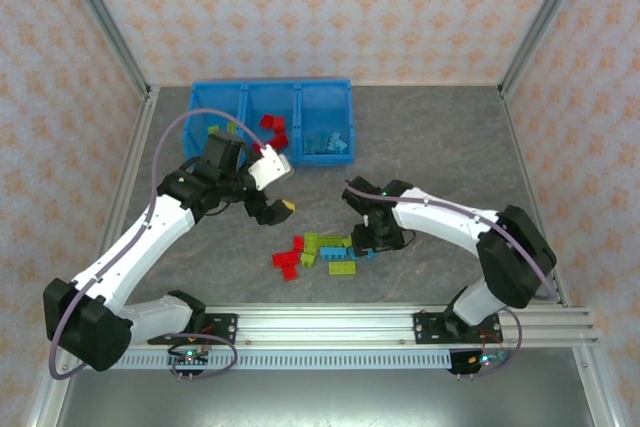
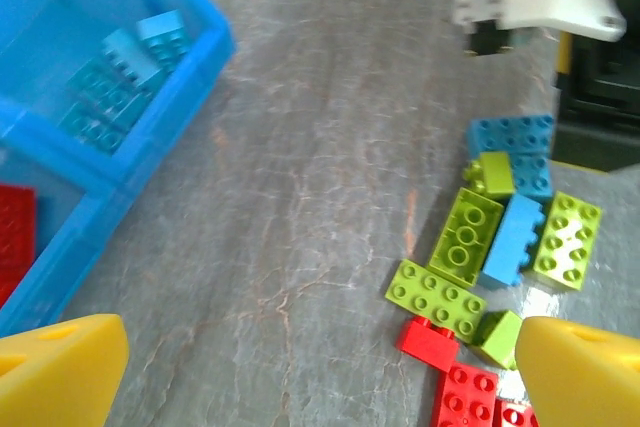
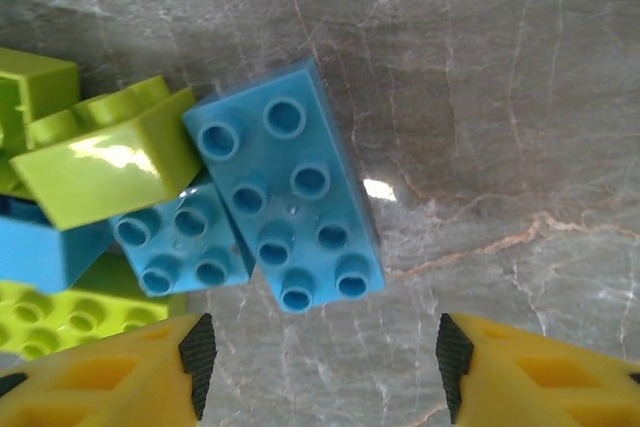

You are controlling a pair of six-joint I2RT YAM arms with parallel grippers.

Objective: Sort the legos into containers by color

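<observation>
Grey marbled tabletop lay inside walls papered in a pale floral pattern; the containers, three joined compartments of one bright blue bin, sat at the far edge toward the far left corner; the left compartment held lime pieces, the middle one red pieces and the right one light blue pieces. Loose legos in red, lime and light blue were bunched together near the middle of the near edge, well apart from the bin.

The left end effector hovered between the bin and the pile; its yellow fingers were spread wide with tabletop and some red and lime bricks showing between them; it was open and empty. The right end effector hung low over the right side of the pile; its jaws stood apart, its padded fingers one at each side, and nothing was gripped. Just ahead of them lay a long light blue brick, studs up and turned askew; its left side touched a small blue brick; a lime brick sat tilted beside them, overlapping the small one's upper edge.
</observation>
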